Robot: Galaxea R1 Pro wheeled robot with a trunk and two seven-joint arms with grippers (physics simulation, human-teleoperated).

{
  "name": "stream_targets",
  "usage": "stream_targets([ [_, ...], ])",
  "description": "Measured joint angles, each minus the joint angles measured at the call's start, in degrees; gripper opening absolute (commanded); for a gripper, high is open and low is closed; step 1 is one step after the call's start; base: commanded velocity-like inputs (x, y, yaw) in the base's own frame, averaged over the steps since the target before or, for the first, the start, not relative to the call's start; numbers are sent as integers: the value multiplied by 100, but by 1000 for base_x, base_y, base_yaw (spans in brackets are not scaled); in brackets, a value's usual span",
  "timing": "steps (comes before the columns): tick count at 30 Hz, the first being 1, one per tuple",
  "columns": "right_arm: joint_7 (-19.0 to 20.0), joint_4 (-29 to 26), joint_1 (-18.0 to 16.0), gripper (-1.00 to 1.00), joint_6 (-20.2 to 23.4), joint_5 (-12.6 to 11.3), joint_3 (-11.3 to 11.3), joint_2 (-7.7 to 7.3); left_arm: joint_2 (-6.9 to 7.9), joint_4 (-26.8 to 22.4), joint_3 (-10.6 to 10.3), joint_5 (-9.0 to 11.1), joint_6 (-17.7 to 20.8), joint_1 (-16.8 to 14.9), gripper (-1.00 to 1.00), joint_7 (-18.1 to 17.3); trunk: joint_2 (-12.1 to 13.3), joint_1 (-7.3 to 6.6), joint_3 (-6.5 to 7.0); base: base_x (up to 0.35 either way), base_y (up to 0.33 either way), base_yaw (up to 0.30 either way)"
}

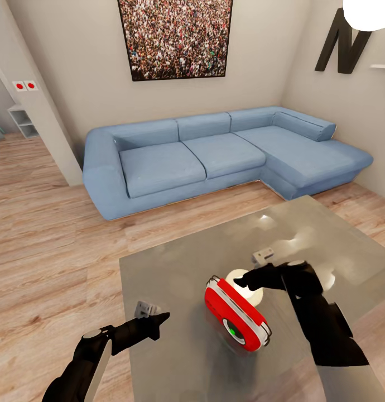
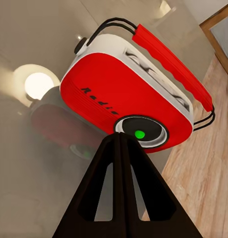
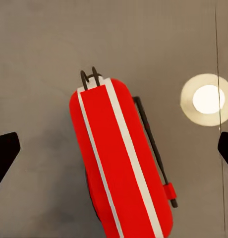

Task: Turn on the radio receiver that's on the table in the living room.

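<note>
Head looking down over table (image 1: pixel 176 268); both wrists viewing radio (image 2: pixel 129 94) closely, right from directly above.

Ahead of me a blue L-shaped sofa (image 1: pixel 215 153) sits on a light wood plank floor (image 1: pixel 42 245), against beige walls (image 1: pixel 75 67). Above it hangs a framed crowd photo (image 1: pixel 176 36). A white pendant lamp (image 1: pixel 368 12) hangs upper right, beside a large black letter N (image 1: pixel 344 44) on the wall

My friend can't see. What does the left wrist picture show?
A red radio receiver with a green-centred dial stands on the glossy grey table, its red handle on top. The left claw, shut to a dark point, aims at the dial.
</note>
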Motion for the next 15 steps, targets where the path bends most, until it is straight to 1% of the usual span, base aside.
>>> stream_targets([
  [5,130,-85,47,100,-1,-2,32,-137,-4,0,-1,-5,0,0,-100,-1,0,0,0,0,0,0],
  [11,153,-99,158,100,0,-6,38,-191,-8,0,-1,-16,0,0,-100,-3,0,0,0,0,0,0],
  [15,156,-98,319,100,0,-5,39,-201,-4,-4,-5,-12,0,0,-100,-4,0,0,0,0,0,0],
])
